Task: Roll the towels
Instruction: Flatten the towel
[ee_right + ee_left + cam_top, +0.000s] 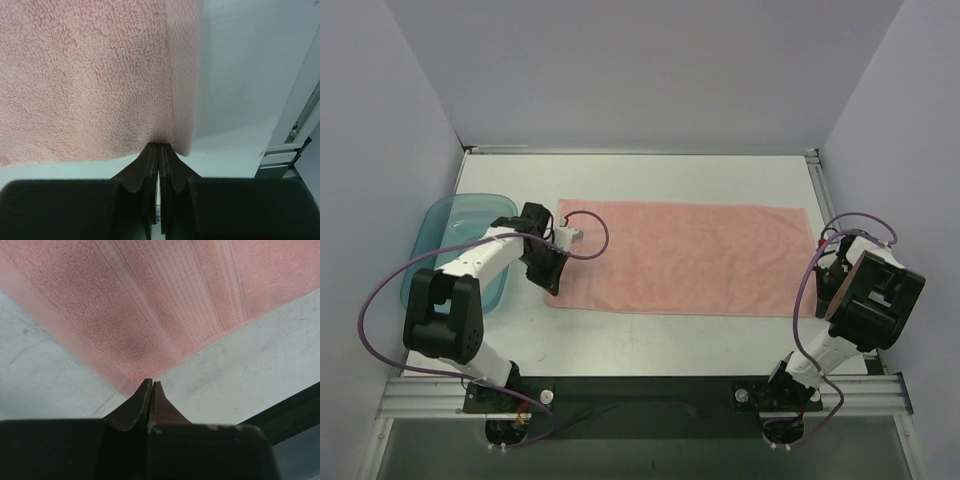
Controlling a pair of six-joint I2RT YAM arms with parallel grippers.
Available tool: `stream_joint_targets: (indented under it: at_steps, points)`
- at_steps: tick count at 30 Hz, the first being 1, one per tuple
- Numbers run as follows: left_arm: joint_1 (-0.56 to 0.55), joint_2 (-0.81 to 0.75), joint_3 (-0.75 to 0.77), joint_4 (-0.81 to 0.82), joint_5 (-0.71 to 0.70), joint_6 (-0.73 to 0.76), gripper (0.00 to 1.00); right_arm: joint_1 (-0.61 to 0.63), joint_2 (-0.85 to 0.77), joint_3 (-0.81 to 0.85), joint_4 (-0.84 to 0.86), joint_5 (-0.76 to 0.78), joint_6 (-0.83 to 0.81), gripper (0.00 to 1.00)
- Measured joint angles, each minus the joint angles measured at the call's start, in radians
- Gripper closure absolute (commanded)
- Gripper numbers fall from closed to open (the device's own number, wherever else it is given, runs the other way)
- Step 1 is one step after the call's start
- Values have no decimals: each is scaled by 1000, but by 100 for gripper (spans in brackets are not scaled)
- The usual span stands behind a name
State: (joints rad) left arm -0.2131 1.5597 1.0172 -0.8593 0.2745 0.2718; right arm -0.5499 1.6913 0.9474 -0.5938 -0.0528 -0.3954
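- At the bottom of the top view, the dark mounting rail (650,392) is carrying both arm bases, one at lower left and one at lower right
- The left gripper (151,385) is sitting at the near-left corner of the towel (165,300) with its jaws pressed together and almost no gap. The corner's tip is running under them, so it is not nipped (the very tip is hidden)
- The right gripper (159,149) is clamping tight on the near-right corner, and the pile there is puckering and folding up against the fingers
- In the top view the towel is lying spread flat and unrolled across the middle of the frame, its long side running left to right
- Judging by this, the step in hand is taking hold of the two near corners, with no roll begun. The next move is calling for both grippers to open
- The table (650,335) is showing as matte white, faintly scuffed
- A teal tray (445,225) is sitting at middle left, near the towel's end
- Pale lavender walls (650,70) are enclosing the back and both sides
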Motion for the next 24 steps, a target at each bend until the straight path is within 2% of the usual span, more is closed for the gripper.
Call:
stream_joint_targets:
  at_steps: [11,24]
  points:
    - [-11,147,-5,-5,-140,7,100,0,12,9,-12,14,-24,100]
    - [-16,140,-19,-15,-201,48,100,15,26,3,-28,103,-93,100]
